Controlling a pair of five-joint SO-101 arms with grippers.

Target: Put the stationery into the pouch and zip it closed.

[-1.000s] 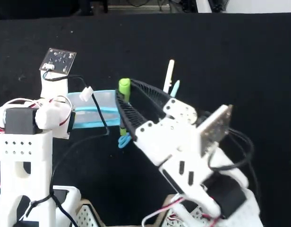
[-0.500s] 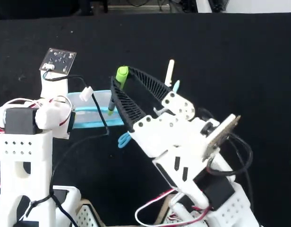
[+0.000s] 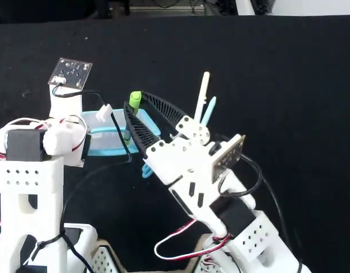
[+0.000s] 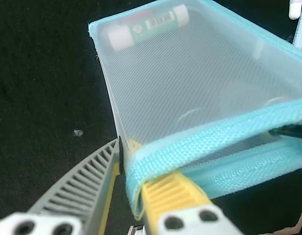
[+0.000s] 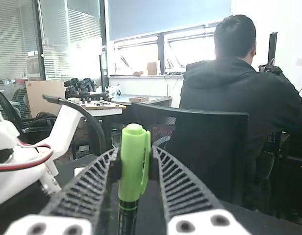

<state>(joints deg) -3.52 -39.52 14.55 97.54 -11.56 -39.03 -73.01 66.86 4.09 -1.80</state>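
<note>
A see-through pouch [image 3: 115, 128] with a light blue rim is held up over the black table [image 3: 277, 68]. My left gripper [image 4: 125, 156] is shut on the pouch's rim [image 4: 200, 142] at one end. Inside the pouch lies a white and green stick [image 4: 146, 22]. My right gripper [image 3: 136, 102] is shut on a green marker [image 3: 134, 98], holding it tilted just above the pouch's near end. The marker [image 5: 134, 166] stands between the black fingers [image 5: 87, 191]. A white pen [image 3: 203, 91] and a blue pen [image 3: 208, 111] lie on the table beyond the right arm.
A blue loop [image 3: 146, 169] lies on the table in front of the pouch, beside the right arm. The left arm's white body [image 3: 27, 170] stands at the front left. Open black table stretches to the right and back.
My right gripper has carried the green marker leftward, from beside the pouch's right end to over the pouch, and the arm has swung left. The left arm and pouch stayed still.
</note>
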